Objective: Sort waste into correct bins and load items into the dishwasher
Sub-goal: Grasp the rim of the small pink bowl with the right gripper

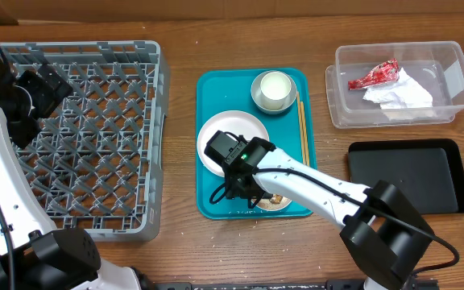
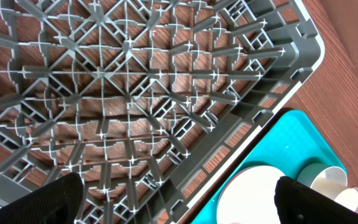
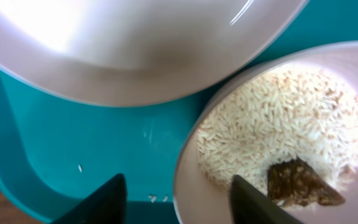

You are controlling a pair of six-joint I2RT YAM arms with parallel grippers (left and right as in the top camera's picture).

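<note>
My right gripper (image 3: 176, 196) hangs low over the teal serving tray (image 3: 73, 137), open. One finger is outside the smaller white dish (image 3: 188, 180) and the other is inside it, so the rim lies between them with a gap on each side. The dish holds white rice (image 3: 272, 118) and a brown food scrap (image 3: 300, 183). The large pale plate (image 1: 232, 125) lies just behind. A white cup (image 1: 274, 87) sits in the grey bowl (image 1: 256, 95), with the chopsticks (image 1: 303, 133) beside it. My left gripper (image 2: 179, 199) is wide open and empty above the grey dish rack (image 1: 155, 137).
At the back right, the clear tub (image 1: 449, 60) holds the red wrapper (image 1: 374, 76) and the white napkin (image 1: 401, 95). In front of it lies the black tray (image 1: 409, 173). A few loose rice grains (image 3: 79, 168) lie on the teal tray.
</note>
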